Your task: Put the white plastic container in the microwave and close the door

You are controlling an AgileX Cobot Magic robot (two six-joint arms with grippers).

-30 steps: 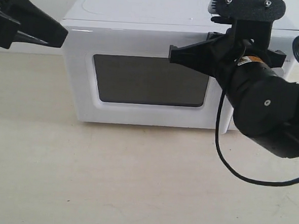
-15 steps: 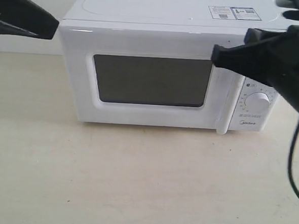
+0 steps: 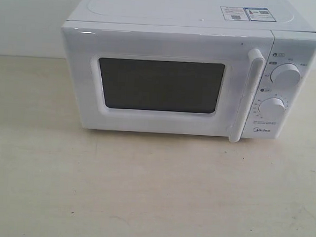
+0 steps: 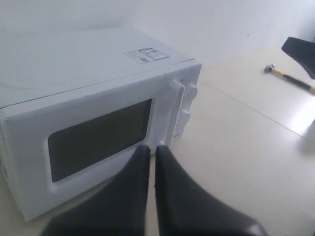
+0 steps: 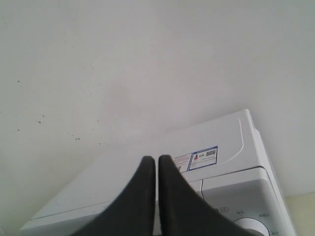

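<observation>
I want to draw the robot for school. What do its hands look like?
The left gripper and right gripper are both plain black. Each has two smooth fingers, wide at the base and narrowing to rounded tips, like a beak. No cables or markings show on them.

Before me, a pale, faintly grained table (image 3: 142, 193) fills the lower half of the exterior view, evenly lit. A plain white wall (image 3: 24, 19) rises behind it in the upper left corner. My right wrist camera shows small dark specks (image 5: 76, 138) on the wall. My left wrist camera shows a thin seam (image 4: 256, 115) crossing the table.
</observation>
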